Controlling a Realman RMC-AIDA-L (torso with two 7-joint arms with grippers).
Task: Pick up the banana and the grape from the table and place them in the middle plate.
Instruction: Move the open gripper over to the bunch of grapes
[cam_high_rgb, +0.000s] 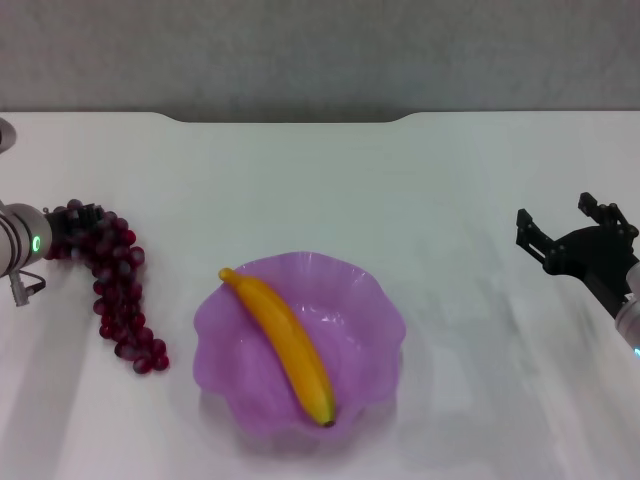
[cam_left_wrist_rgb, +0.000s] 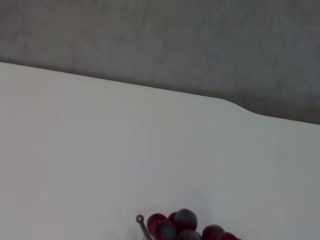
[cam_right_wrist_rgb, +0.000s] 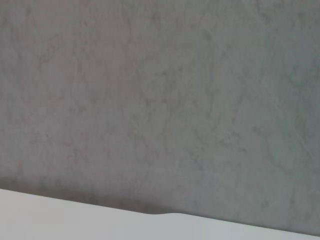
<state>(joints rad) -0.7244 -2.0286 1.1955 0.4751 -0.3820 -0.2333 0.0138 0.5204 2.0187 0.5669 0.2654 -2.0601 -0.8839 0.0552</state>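
1. Dark red grape (cam_high_rgb: 115, 290) bunch lies on table (cam_high_rgb: 450, 200); left gripper (cam_high_rgb: 68, 232) sits at its top end, finger state can't tell.
2. Banana (cam_high_rgb: 285, 345) already in middle plate (cam_high_rgb: 375, 310).
3. Right gripper (cam_high_rgb: 572, 240) spread, idle far right.
4. Grape step now; next needs lift, carry to plate.

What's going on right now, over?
Left gripper at the grape bunch's far end. Right gripper open, off right. Banana in middle plate.

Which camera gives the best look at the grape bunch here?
The head view: the whole grape bunch lies on the table, the left gripper at its upper end. The left wrist view shows only a few grapes and a stem; the right wrist view shows none.
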